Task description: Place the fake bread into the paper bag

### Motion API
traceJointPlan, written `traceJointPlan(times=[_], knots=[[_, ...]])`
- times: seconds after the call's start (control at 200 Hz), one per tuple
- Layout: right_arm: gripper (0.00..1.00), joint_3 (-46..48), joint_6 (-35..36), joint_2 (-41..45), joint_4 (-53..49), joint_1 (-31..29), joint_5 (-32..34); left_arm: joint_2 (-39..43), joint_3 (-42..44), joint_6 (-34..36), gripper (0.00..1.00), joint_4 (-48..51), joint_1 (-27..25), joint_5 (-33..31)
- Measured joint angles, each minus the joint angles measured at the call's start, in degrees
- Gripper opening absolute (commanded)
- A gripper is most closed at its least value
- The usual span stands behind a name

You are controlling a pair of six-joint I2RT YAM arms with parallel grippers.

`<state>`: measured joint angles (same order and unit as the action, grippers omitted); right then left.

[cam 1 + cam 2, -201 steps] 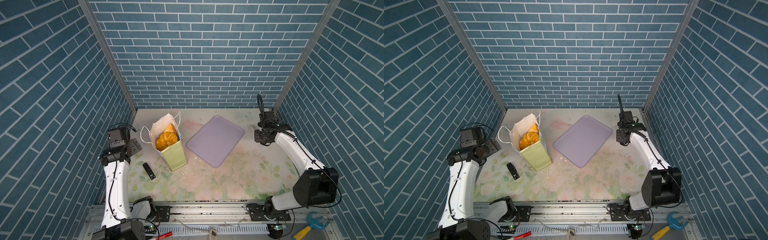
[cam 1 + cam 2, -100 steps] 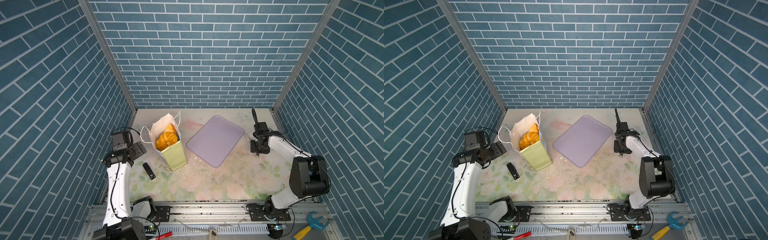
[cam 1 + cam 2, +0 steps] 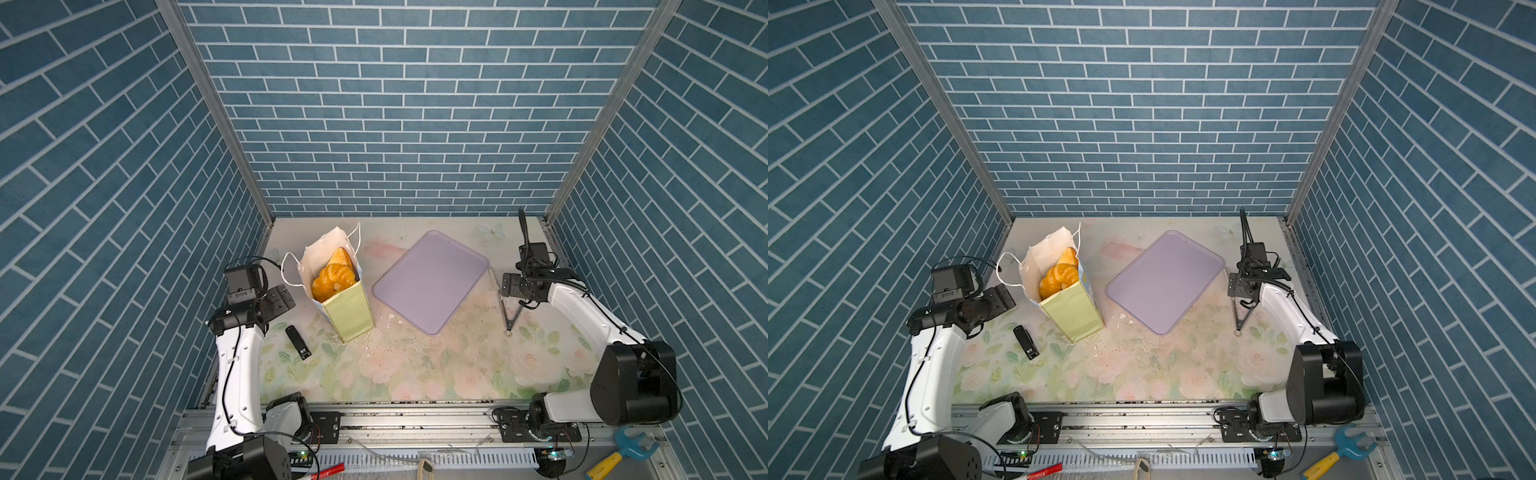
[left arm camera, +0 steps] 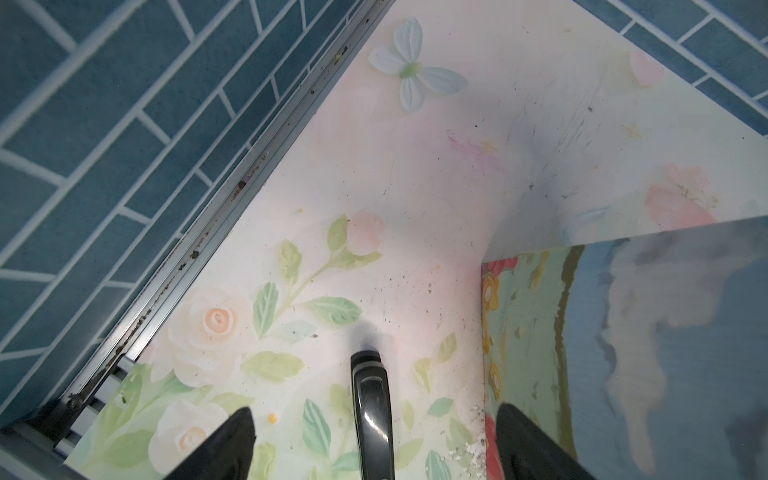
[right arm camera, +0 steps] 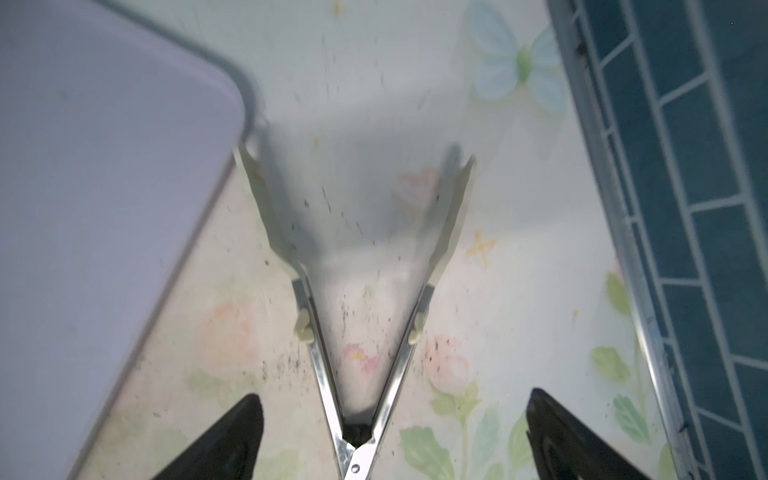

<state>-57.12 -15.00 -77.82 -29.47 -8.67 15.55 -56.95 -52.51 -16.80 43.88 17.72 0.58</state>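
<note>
End effectors: the right end effector (image 3: 512,287) stands with its jaws wide apart and grips nothing. The left end effector (image 3: 281,297) is likewise spread wide and empty.

Desk (image 3: 415,365): no pastry shows on the floral surface in both top views.

Lavender tray (image 3: 432,282): lies flat at centre, between the bag and the right end effector. Nothing rests on it.

Paper bag (image 3: 349,307): stands upright to the left of the tray, mouth open. It is near the left end effector but apart from it.

Fake bread (image 3: 334,278): golden pastries sit inside the bag, piled close to its rim. The count cannot be told. They lie near the left end effector and well apart from the right one, with the tray between.

Tongs (image 5: 323,370): lie spread in a V on the desk below the right end effector. The hinge sits between the jaws and neither jaw touches it.

Black object (image 3: 298,342): lies on the desk below the left end effector, not gripped.

Step in hand: judged from this layout, loading is complete and the tool is set down. The next move calls for raising both arms clear, keeping the left one off the cord handle so the bag does not tip.
</note>
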Motion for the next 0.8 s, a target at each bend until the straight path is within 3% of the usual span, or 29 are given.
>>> traceJointPlan(times=[0.16, 0.355, 0.495, 0.65, 0.8], knots=[[0.99, 13.0, 6.6, 5.6, 24.0, 0.4, 0.3, -1.5, 8.0, 1.0, 0.99, -10.5, -0.3, -4.7], [0.99, 23.4, 10.1, -4.6, 42.9, 2.1, 1.4, -2.7, 23.0, 6.3, 1.00, -33.2, -5.5, -10.2], [0.99, 28.7, 12.9, -6.4, 53.2, 2.6, 0.3, -2.4, 33.7, 10.8, 1.00, -51.1, -10.1, -10.8], [0.99, 36.0, 14.6, -6.3, 69.0, 3.9, -2.1, -7.4, 36.8, 13.6, 1.00, -67.1, -10.5, -9.3], [0.99, 39.0, 14.6, -7.1, 77.3, 7.2, -6.4, -14.6, 36.0, 15.1, 0.99, -77.2, -11.1, -6.2]])
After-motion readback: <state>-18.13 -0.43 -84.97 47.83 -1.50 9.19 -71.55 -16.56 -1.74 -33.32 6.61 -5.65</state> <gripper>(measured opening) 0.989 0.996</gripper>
